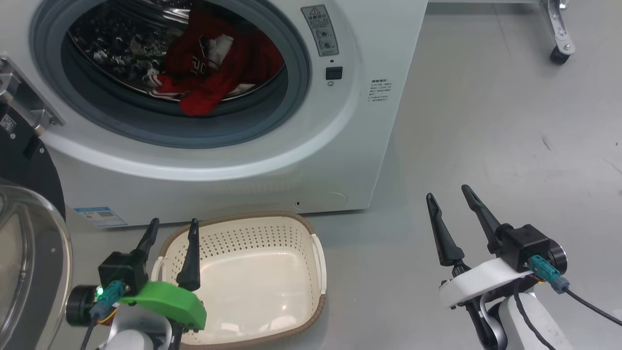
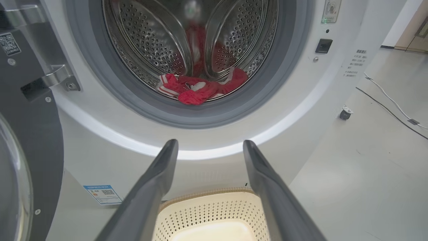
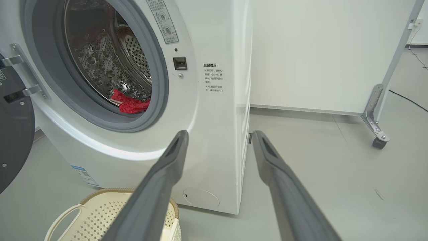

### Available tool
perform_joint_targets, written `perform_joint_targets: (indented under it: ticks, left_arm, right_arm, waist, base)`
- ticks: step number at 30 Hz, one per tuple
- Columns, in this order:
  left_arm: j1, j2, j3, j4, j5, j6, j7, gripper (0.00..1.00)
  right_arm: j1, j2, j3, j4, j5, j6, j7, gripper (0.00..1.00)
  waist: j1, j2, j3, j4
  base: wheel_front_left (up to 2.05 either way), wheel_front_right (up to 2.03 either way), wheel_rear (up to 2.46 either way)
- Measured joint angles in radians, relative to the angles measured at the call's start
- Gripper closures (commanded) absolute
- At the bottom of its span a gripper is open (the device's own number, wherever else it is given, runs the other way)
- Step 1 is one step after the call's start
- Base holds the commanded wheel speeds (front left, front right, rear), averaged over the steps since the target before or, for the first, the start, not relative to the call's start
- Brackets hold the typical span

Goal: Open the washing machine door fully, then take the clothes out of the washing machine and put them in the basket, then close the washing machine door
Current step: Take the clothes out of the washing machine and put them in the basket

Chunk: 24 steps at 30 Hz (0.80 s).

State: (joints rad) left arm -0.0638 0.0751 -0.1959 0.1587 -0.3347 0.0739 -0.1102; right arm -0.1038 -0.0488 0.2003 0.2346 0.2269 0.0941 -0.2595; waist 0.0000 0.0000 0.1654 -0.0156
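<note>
The white washing machine [image 1: 340,160] [image 2: 301,110] [image 3: 214,110] fills the upper left, with its door [image 1: 29,253] [image 2: 23,150] [image 3: 13,140] swung out to the left. Red clothes [image 1: 214,68] [image 2: 200,88] [image 3: 132,103] lie in the drum, one fold over the grey gasket. An empty cream basket [image 1: 252,277] [image 2: 210,211] [image 3: 90,214] stands on the floor before the machine. My left gripper [image 1: 174,228] [image 2: 210,147] is open over the basket's left rim. My right gripper [image 1: 448,192] [image 3: 219,137] is open over bare floor right of the basket. Neither holds anything.
Grey floor [image 1: 510,121] stretches to the right of the machine. A wheeled metal stand leg [image 1: 559,34] [image 3: 378,124] is at the far right, with a white partition [image 3: 317,53] behind. Cables [image 2: 391,107] run across the floor on the right.
</note>
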Motion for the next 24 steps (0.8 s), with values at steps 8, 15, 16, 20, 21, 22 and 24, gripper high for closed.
perform_joint_targets:
  ticks: [8,15,16,20,21,22,24]
  left_arm:
    - [-0.156,-0.003,-0.016,0.055,-0.02,-0.041,0.08,0.0]
    - [-0.335,-0.006,-0.012,0.122,-0.066,-0.071,0.182,0.0]
    - [-0.365,-0.005,-0.01,0.128,-0.067,-0.071,0.193,0.0]
    - [-0.492,-0.003,0.009,0.15,-0.08,-0.08,0.238,0.0]
    - [-0.521,-0.003,0.017,0.153,-0.086,-0.08,0.245,0.0]
    - [-0.55,-0.001,0.027,0.156,-0.089,-0.08,0.254,0.0]
    - [-0.608,0.01,0.045,0.166,-0.09,-0.08,0.268,0.0]
  right_arm:
    - [-0.069,0.0,0.026,-0.028,-0.001,0.0,0.0,0.0]
    - [-0.127,-0.001,0.053,-0.054,0.001,0.0,0.0,0.0]
    - [-0.137,-0.001,0.057,-0.056,0.001,0.001,0.0,0.0]
    - [-0.173,-0.002,0.075,-0.067,0.005,0.001,0.0,0.0]
    - [-0.183,-0.002,0.08,-0.07,0.01,0.001,0.0,0.0]
    - [-0.193,-0.002,0.086,-0.073,0.016,0.001,0.0,0.0]
    - [-0.216,-0.002,0.098,-0.082,0.024,0.001,0.0,0.0]
  waist:
    - [0.0,0.0,0.1,0.005]
    - [0.0001,0.0,0.196,-0.011]
    - [0.0001,0.0,0.21,-0.014]
    - [0.0001,0.0,0.267,-0.029]
    - [0.0001,0.0,0.281,-0.033]
    - [0.0002,0.0,0.294,-0.038]
    - [0.0001,0.0,0.323,-0.047]
  base:
    - [0.0,0.0,0.0]
    - [0.0,0.0,0.0]
    - [0.0,0.0,0.0]
    - [0.0,0.0,0.0]
    - [0.0,0.0,0.0]
    - [0.0,0.0,0.0]
    - [0.0,0.0,0.0]
